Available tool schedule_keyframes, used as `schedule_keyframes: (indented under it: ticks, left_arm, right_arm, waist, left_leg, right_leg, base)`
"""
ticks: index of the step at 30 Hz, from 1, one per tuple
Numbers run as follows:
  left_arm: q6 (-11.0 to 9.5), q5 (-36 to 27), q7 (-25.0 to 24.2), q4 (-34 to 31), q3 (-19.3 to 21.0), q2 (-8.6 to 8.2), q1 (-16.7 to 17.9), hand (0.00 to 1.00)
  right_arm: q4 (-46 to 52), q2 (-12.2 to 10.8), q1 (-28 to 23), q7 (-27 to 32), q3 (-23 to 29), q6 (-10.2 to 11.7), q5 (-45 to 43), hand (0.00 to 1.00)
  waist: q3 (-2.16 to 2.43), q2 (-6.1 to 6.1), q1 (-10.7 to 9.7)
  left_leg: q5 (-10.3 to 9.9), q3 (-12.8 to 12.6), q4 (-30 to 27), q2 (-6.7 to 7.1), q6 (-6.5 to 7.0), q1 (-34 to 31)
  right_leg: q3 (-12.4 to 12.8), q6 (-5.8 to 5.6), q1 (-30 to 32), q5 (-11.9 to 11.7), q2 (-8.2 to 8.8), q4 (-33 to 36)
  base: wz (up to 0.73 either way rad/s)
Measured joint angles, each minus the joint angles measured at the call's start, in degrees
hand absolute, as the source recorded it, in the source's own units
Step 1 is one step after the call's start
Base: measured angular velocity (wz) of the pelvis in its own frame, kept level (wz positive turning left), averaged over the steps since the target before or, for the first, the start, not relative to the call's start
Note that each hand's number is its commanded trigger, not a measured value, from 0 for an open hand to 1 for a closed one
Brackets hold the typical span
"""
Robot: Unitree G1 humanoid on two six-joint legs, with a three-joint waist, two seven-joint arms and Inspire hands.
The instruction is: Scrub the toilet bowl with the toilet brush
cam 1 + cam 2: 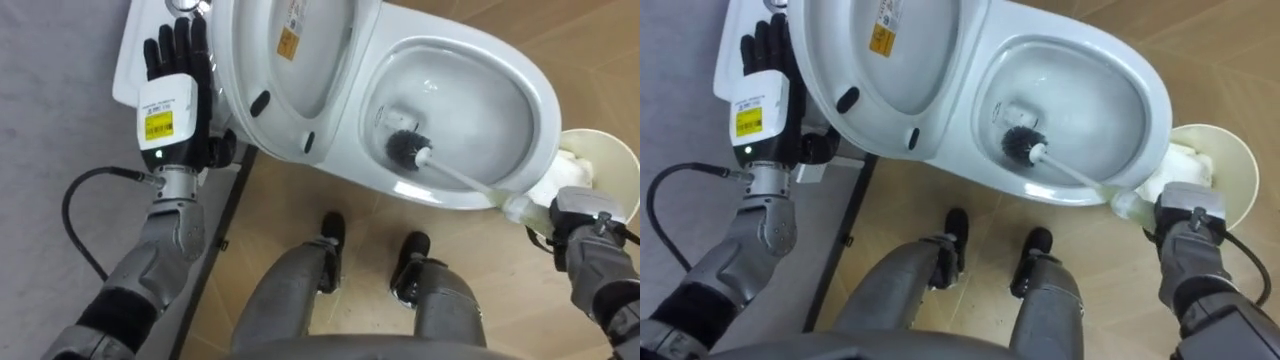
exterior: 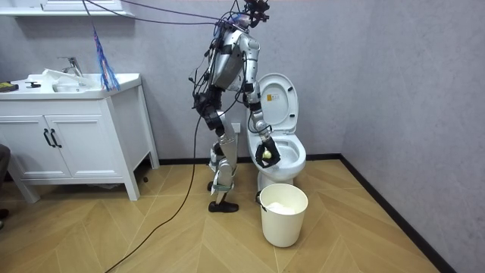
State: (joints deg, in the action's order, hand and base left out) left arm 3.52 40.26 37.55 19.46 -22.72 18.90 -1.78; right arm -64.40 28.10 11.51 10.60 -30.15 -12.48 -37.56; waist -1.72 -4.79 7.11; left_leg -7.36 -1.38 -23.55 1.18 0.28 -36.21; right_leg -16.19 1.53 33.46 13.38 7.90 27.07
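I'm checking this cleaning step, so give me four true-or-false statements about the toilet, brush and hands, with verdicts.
1. The brush head sits inside the bowl. True.
2. The lid is down. False: it stands raised.
3. The left hand holds the brush. False: the right hand grips its handle, and the left hand is open by the lid.
4. A bucket stands beside the toilet. True.
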Motion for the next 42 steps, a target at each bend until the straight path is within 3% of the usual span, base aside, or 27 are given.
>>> schedule_keyframes:
  ticks: [4, 10, 15, 16, 18, 19, 21, 25, 28, 34, 37, 42]
  left_arm:
    - [-0.1, 1.0, -0.5, -0.3, -0.1, 0.03, 0.7, 0.00]
    - [-0.3, 1.0, -0.2, 0.4, -0.5, 0.03, 0.7, 0.00]
    - [-1.3, 0.5, 1.5, 3.7, -2.2, 0.27, -0.9, 0.00]
    - [-1.6, -0.1, 1.9, 4.0, -2.6, 0.44, -1.5, 0.00]
    - [-2.6, -2.1, 2.1, 4.1, -3.4, 0.99, -2.5, 0.00]
    - [-3.3, -2.7, 2.1, 4.4, -3.6, 1.35, -3.0, 0.00]
    - [-4.1, -2.9, 2.3, 4.9, -3.8, 2.01, -3.8, 0.00]
    - [-5.2, -3.1, 3.4, 3.9, -3.1, 2.79, -3.9, 0.00]
    - [-5.6, -3.0, 4.5, 3.3, -2.8, 2.81, -3.8, 0.00]
    - [-5.1, -3.4, 4.8, 1.2, -2.5, 2.93, -4.2, 0.00]
    - [-5.1, -2.9, 4.7, 1.7, -2.0, 3.09, -4.9, 0.00]
    - [-4.6, -2.2, 4.0, 2.0, -1.3, 3.15, -5.2, 0.00]
  right_arm:
    - [0.0, -0.1, -1.8, 0.3, 0.0, 0.5, -0.2, 1.00]
    - [0.1, -0.2, -2.0, 1.8, 0.2, 0.6, -3.5, 1.00]
    - [0.6, -0.2, 0.2, 4.4, -0.4, 1.2, -6.2, 1.00]
    - [0.6, -0.2, 1.6, 4.9, -1.9, 1.3, -6.2, 1.00]
    - [0.6, -0.1, 3.9, 5.2, -2.9, 1.7, -6.0, 1.00]
    - [0.5, -0.1, 5.8, 5.4, -3.1, 2.0, -5.7, 1.00]
    - [0.5, -0.1, 9.1, 5.7, -3.3, 2.1, -4.6, 1.00]
    - [-0.2, 0.1, 14.7, 6.7, 0.4, 2.2, -0.4, 1.00]
    - [-0.9, 1.6, 16.2, 8.3, 2.8, 3.3, 0.0, 1.00]
    - [-1.5, 3.3, 16.4, 12.8, 2.9, 5.3, 2.9, 1.00]
    - [-3.1, 3.3, 16.5, 15.3, 3.4, 6.3, 3.5, 1.00]
    - [-3.3, 3.4, 16.5, 16.8, 3.4, 6.6, -0.6, 1.00]
  waist:
    - [0.33, 1.14, -0.3]
    - [0.40, 1.19, -1.0]
    - [0.26, 1.23, 0.7]
    - [-0.07, 1.65, 1.5]
    - [-0.07, 1.55, 2.5]
    - [-0.40, 1.98, 3.0]
    - [-0.62, 2.27, 3.5]
    - [-1.34, 3.25, 3.9]
    - [-1.58, 3.61, 3.8]
    - [-1.81, 4.00, 3.5]
    - [-2.29, 4.82, 2.8]
    - [-2.23, 4.71, 2.4]
  left_leg:
    - [0.0, 0.2, -0.1, 0.53, 0.04, 0.9]
    - [0.0, -0.3, -0.2, 0.52, 0.13, 1.1]
    - [-0.1, -0.4, -0.2, 0.40, 0.49, 1.3]
    - [-0.1, -0.8, -0.3, 0.01, 0.54, 0.8]
    - [0.0, -1.3, -0.3, -0.51, 0.78, 0.4]
    - [0.1, -1.5, -0.3, -0.47, 0.80, 0.3]
    - [0.1, -1.9, -0.3, -0.49, 0.81, 0.2]
    - [0.3, -2.3, -0.3, -0.51, 0.76, -0.8]
    - [0.3, -2.4, -1.1, -0.58, 0.76, -2.0]
    - [0.4, -2.5, -2.5, -0.03, 0.91, -4.9]
    - [0.4, -3.1, -3.3, 0.79, 1.00, -5.3]
    - [0.4, -3.1, -4.2, 0.36, 1.00, -5.8]
  right_leg:
    - [0.0, -0.37, -0.9, 0.1, 0.27, 0.7]
    - [-1.3, -0.42, -1.4, 0.1, 0.81, 0.8]
    - [-0.7, -0.25, -0.7, 0.3, 1.04, 1.7]
    - [-0.4, -0.08, -0.1, 0.2, 0.97, 1.8]
    - [-0.1, 0.26, 0.7, 0.0, 0.72, 2.0]
    - [0.2, 0.36, 1.1, -0.1, 0.76, 2.5]
    - [0.8, 0.58, 2.1, 0.3, 1.05, 3.8]
    - [1.4, 0.70, 3.5, 0.2, 0.88, 4.3]
    - [1.5, 0.80, 4.6, 0.3, 1.16, 5.2]
    - [1.8, 0.94, 8.2, 1.0, 2.36, 8.2]
    - [2.6, 0.91, 9.6, 2.2, 3.48, 10.8]
    - [2.1, 1.20, 9.6, 2.0, 3.26, 10.8]
  base:
    - [0.04]
    - [0.05]
    - [-0.07]
    - [-0.16]
    - [-0.14]
    - [-0.08]
    - [-0.08]
    - [-0.03]
    - [0.03]
    - [0.03]
    - [0.10]
    - [-0.01]
